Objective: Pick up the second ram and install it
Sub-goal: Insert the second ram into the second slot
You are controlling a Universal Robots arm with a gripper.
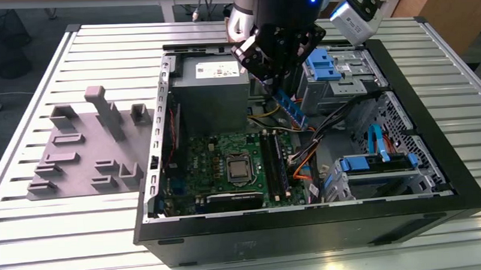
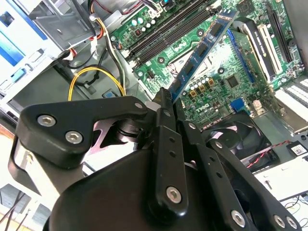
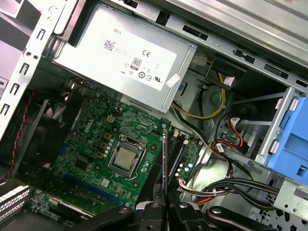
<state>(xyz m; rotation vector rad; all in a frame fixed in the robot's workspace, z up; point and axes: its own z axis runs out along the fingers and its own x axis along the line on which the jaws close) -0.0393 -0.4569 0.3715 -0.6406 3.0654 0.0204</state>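
Exterior view: my tool [image 1: 276, 80], black multi-link fingers on the arm, hangs over the open black tower PC case [image 1: 434, 182], which lies on its side on the slatted metal table [image 1: 36, 238]. It's pinching the second ram [image 1: 289, 107], a long, narrow, flat blue circuit-board stick w/ dark chips, by one end, so the free end slants down toward the green motherboard [image 1: 217, 166]. I judge that grip is meant to leave the contact edge free for the long black memory slots [image 1: 275, 164], just beside the square silver processor [image 1: 239, 168]. The stick isn't seated; it's in the air between the grey metal power supply box [image 1: 210, 88] and the light-blue plastic drive brackets [image 1: 324, 65]. A grey moulded parts holder [image 1: 89, 146] sits on the table at the exterior view's left, well apart.

Second wrist view: fingers [image 2: 163, 130] pressed together on the stick's end [image 2: 204, 48]; the blue board w/ its row of chips runs away from me across the motherboard [image 2: 240, 82], slots [image 2: 168, 31] beyond it. It looks tilted vs. the slots, not lined up yet, as far as I can tell.

First wrist view: stick seen edge-on as a thin dark blade [image 3: 165, 168] rising from the fingertips [image 3: 154, 209], near the slots [image 3: 175, 156] but above them, not in. Processor [image 3: 126, 159] beside, power supply [image 3: 120, 60] behind.
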